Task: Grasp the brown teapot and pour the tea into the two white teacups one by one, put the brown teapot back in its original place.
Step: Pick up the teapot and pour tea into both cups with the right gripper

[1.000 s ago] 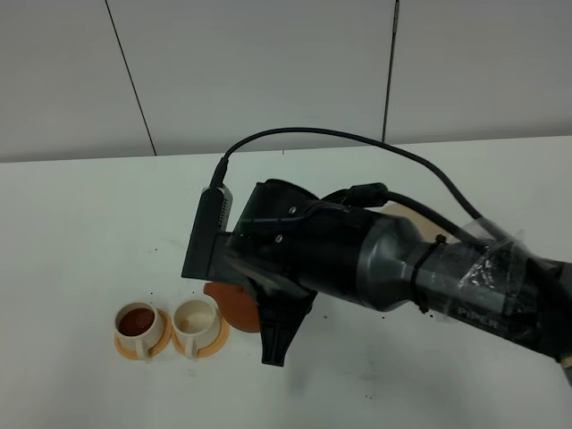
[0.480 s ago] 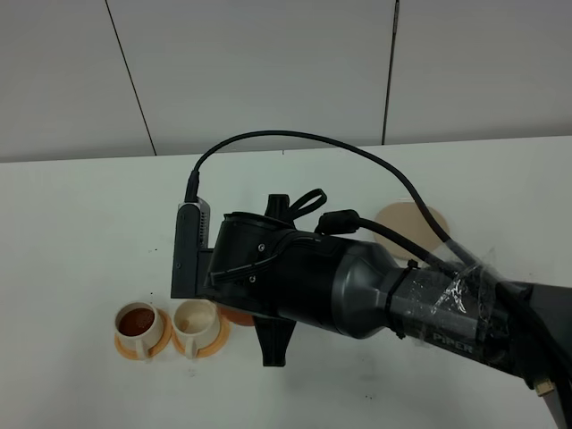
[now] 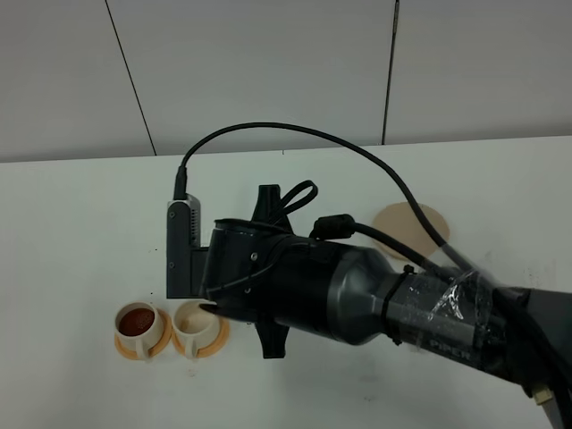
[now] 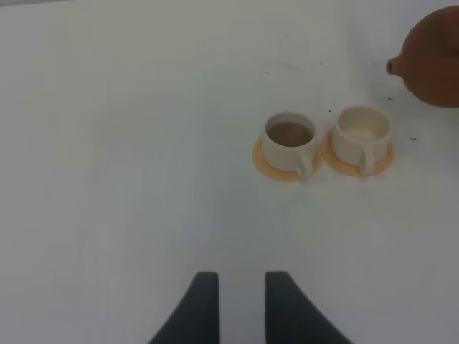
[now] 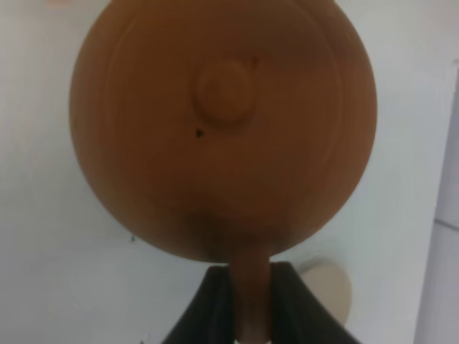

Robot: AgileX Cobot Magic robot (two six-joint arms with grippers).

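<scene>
Exterior high view: the filled teacup (image 3: 138,320) and the empty teacup (image 3: 196,317) stand on orange saucers (image 3: 218,339) at the lower left of the frame. The right arm (image 3: 357,299) covers the middle.
Done: one cup holds dark tea.
Left: as I judge, you must fill the second cup, then return the pot to the beige coaster (image 3: 413,225), right of centre.
Right gripper (image 5: 251,304): pressed together on the loop handle of the brown teapot (image 5: 222,122), with the lid facing the wrist camera.
Left gripper (image 4: 237,304): fingers apart, nothing between them.
Teapot place: near the empty teacup without touching it, spout turned toward the cups.
</scene>
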